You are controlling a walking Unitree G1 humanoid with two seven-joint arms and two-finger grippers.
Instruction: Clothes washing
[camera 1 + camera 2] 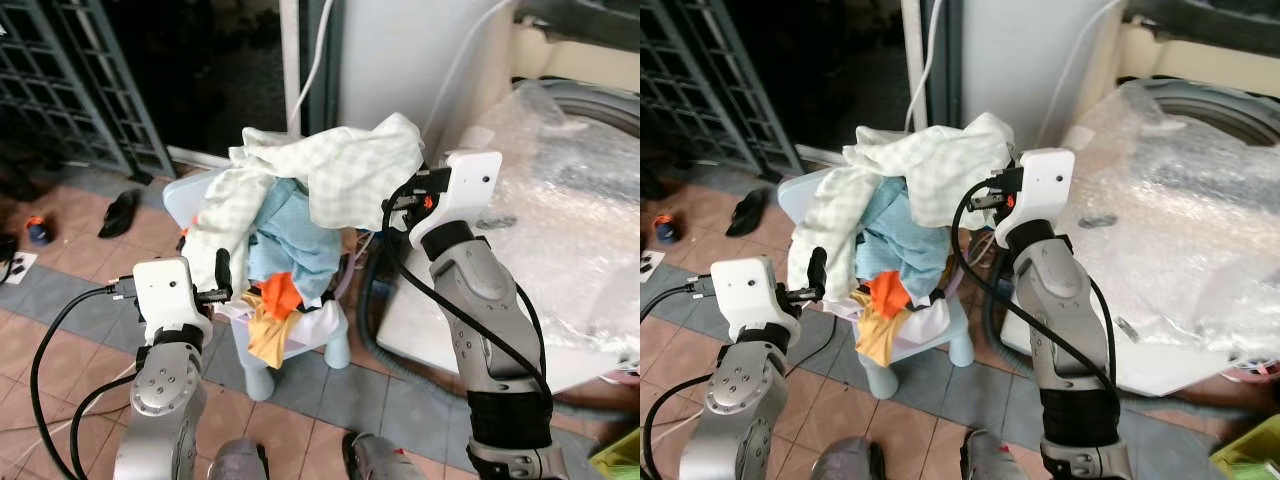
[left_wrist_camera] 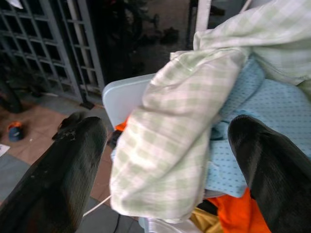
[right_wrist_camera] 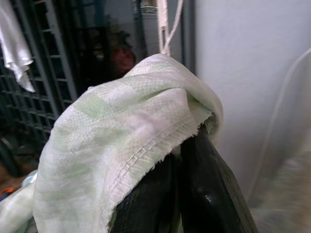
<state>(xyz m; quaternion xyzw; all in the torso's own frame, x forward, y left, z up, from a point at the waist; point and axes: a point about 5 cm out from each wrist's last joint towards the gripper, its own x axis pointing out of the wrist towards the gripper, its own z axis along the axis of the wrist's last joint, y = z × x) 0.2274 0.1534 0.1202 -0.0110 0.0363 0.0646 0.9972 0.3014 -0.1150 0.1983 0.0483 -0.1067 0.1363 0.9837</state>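
Tiled flooring (image 1: 300,420) is lying under a pale plastic stool (image 1: 300,350) mostly buried beneath laundry. Raised right gripper (image 3: 180,160) is pinching the green-checked cloth (image 1: 350,170) above the pile; left gripper (image 2: 165,160) is hovering spread beside its hanging end.

I get soft, even daylight in the eye views, glare off the plastic wrap (image 1: 570,190), a dark doorway (image 1: 220,70) behind. Wrist views blur the near black fingers (image 2: 53,179).
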